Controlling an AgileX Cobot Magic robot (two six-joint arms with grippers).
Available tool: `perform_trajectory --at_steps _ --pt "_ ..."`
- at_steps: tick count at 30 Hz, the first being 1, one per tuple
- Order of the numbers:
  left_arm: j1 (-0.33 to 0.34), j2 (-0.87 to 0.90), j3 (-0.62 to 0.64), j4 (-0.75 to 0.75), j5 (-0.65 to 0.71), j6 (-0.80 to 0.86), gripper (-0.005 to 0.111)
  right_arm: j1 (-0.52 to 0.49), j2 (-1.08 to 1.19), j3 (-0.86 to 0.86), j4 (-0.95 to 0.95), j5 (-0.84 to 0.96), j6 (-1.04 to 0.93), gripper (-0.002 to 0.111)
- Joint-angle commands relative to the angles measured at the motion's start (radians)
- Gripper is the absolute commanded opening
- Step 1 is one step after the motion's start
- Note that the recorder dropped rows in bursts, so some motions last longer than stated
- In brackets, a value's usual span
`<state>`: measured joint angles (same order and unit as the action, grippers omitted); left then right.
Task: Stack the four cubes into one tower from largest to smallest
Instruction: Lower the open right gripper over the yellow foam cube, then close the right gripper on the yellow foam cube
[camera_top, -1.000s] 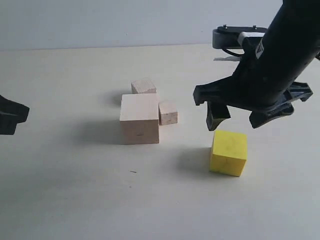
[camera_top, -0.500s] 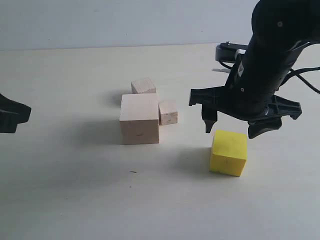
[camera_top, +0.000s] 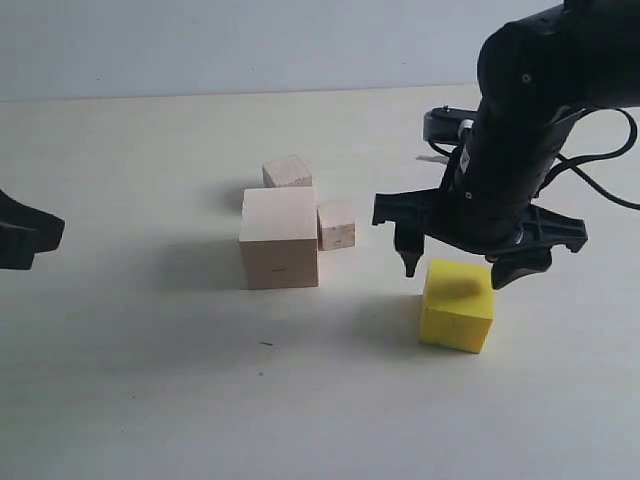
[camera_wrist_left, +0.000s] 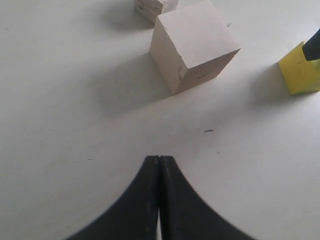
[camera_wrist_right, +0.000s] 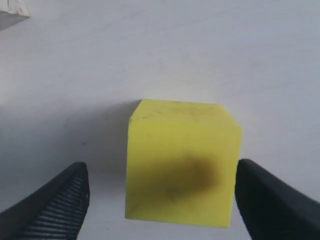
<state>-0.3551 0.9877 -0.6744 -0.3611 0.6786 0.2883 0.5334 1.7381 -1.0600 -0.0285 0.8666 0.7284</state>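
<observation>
The large pale wooden cube (camera_top: 279, 238) (camera_wrist_left: 193, 46) stands at mid-table. A small wooden cube (camera_top: 287, 172) (camera_wrist_left: 155, 7) sits just behind it, and the smallest wooden cube (camera_top: 336, 224) sits against its right side. The yellow cube (camera_top: 457, 305) (camera_wrist_right: 181, 162) (camera_wrist_left: 300, 73) stands alone to the right. My right gripper (camera_top: 457, 268) (camera_wrist_right: 161, 192) hangs open just above it, one finger on each side, not touching. My left gripper (camera_top: 25, 236) (camera_wrist_left: 159, 160) is shut on nothing at the far left, high over the table.
The pale table (camera_top: 150, 380) is bare apart from the cubes. The right arm's cable (camera_top: 610, 160) loops behind the arm, and a grey base part (camera_top: 445, 125) sits behind the right gripper.
My right gripper has come down and shifted slightly left, so its open fingers now straddle the top of the yellow cube. The left gripper and the wooden cubes have not moved.
</observation>
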Motion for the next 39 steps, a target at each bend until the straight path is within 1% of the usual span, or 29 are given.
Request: perform_trajectory --at_steps 1,5,9,21,30,35,38,39 --pt "0.002 0.001 0.003 -0.013 -0.004 -0.007 0.0 0.0 0.001 -0.006 -0.034 0.001 0.006 0.078" --pt "0.002 0.001 0.003 -0.013 -0.004 -0.007 0.0 0.0 0.001 -0.006 -0.081 0.038 0.034 0.078" --pt "0.002 0.001 0.003 -0.013 -0.004 -0.007 0.0 0.0 0.001 -0.006 -0.083 0.043 0.039 0.078" --pt "0.002 0.001 0.003 -0.013 -0.004 -0.007 0.0 0.0 0.009 -0.006 -0.077 -0.005 0.039 0.078" --pt "0.002 0.001 0.003 -0.013 -0.004 -0.007 0.0 0.0 0.052 -0.004 -0.077 -0.002 0.039 0.078" --pt "0.002 0.001 0.003 -0.013 -0.002 -0.007 0.0 0.0 0.088 -0.004 -0.025 -0.002 0.015 0.078" --pt "0.002 0.001 0.003 -0.013 -0.002 -0.007 0.0 0.0 0.107 -0.004 0.007 -0.009 -0.025 0.075" --pt "0.002 0.001 0.003 -0.013 -0.002 -0.007 0.0 0.0 0.109 -0.004 0.011 -0.009 -0.025 0.071"
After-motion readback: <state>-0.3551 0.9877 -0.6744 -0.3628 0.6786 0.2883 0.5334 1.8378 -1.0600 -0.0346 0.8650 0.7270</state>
